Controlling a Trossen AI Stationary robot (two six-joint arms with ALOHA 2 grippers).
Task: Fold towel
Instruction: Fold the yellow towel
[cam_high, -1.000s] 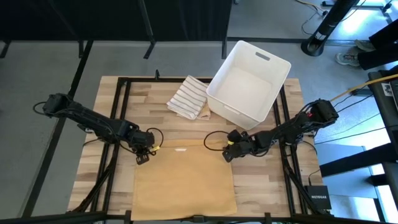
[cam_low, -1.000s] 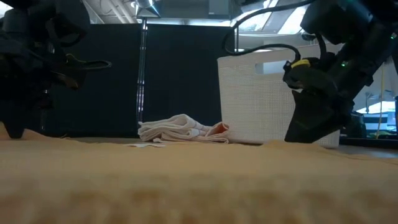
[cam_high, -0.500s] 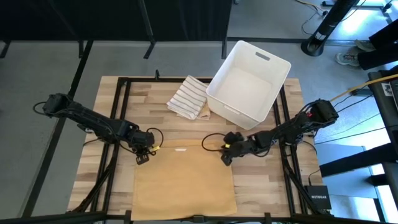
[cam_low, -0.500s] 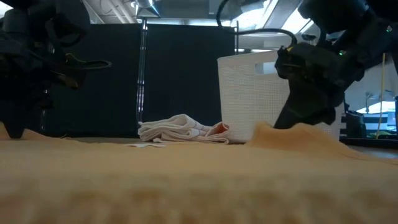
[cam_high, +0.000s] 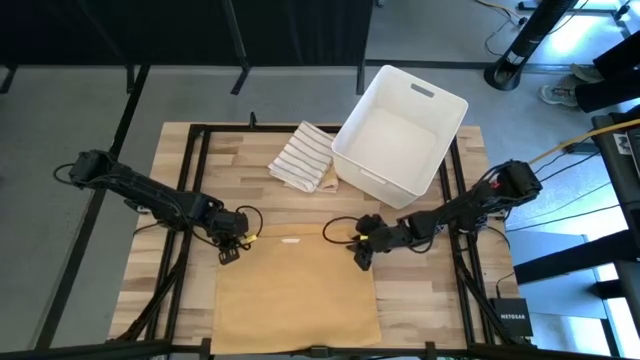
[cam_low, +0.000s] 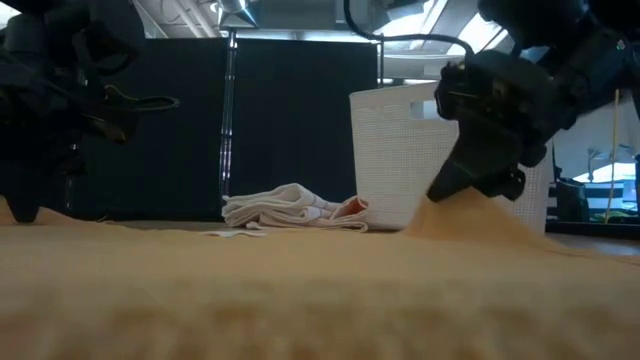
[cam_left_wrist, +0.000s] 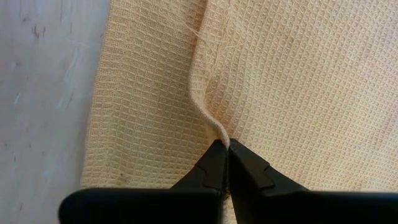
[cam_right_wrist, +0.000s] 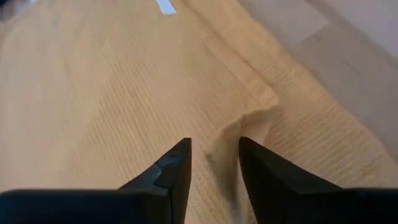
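On the near half of the table, the tan towel lay spread flat, its far edge running between the two arms; no fold had been completed. At the far left corner, the left gripper was pressed together on a small ridge of cloth. At the far right corner, the right gripper had its fingers set astride a raised pleat, not closed on it, with that corner lifted slightly. Judged from this, only the left corner grasp was done; carrying the far edge over remained. A striped cloth and a white bin stood beyond.
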